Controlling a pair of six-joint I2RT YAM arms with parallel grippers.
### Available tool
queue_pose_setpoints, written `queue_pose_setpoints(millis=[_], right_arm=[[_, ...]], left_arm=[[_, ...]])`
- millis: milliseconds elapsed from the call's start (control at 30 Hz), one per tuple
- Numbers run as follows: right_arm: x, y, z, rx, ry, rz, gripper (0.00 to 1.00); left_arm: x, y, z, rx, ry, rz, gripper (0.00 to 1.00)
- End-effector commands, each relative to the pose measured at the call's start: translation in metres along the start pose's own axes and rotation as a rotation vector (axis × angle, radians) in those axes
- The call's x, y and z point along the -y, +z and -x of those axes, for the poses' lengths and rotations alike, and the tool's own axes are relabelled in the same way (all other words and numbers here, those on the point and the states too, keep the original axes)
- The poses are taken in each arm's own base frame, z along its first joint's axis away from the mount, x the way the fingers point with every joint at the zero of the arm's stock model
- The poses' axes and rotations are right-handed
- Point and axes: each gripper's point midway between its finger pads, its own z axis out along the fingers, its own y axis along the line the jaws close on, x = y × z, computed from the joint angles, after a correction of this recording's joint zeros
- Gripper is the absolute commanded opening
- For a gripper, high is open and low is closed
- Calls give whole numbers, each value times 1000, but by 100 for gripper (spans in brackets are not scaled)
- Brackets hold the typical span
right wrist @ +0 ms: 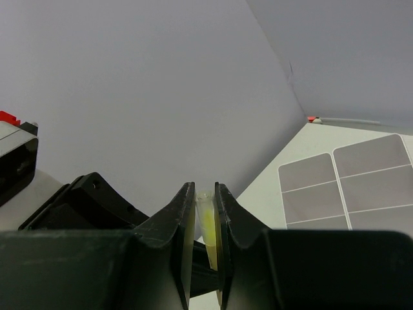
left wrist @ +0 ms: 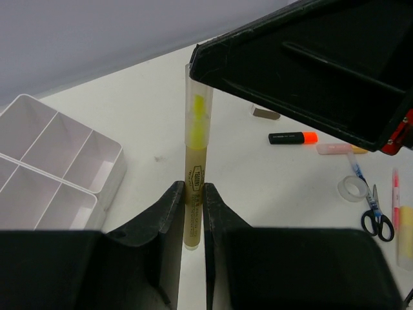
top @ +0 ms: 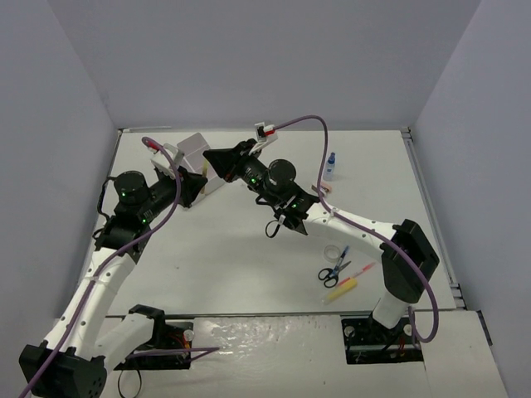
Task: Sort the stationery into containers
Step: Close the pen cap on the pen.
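While spanning straight between the two, barrel clamped in the narrowed left gripper (left wrist: 193, 190) and clear cap (left wrist: 199, 119) pinched in the right gripper (right wrist: 205, 197), treat yellow highlighter (left wrist: 194, 165) as light, stiff, slick plastic and take hold mid-barrel, not on the cap.

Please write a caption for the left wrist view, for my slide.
Left gripper holds the yellow highlighter by its barrel, right gripper by its cap, near the tray.

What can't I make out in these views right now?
1. The highlighter: top end, left wrist view, behind the right claw.
2. The tray: left wrist view, cut off by the left edge.
3. The bottle: top view, too small for detail.
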Motion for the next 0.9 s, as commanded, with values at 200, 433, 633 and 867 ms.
queue_pose_setpoints(millis=[200, 433, 633, 867], right_arm=[[1, -33, -104, -346, -31, -33, 0], [8, -42, -111, -367, -35, -61, 0], [10, -45, -117, -387, -37, -63, 0], [7, -44, -124, -399, -30, -54, 0]], left_arm=[[11, -23, 134, 413, 251, 5, 0], [10, -24, 133, 404, 256, 12, 0], [8, -23, 132, 397, 255, 15, 0], [8, -23, 130, 393, 251, 14, 0]])
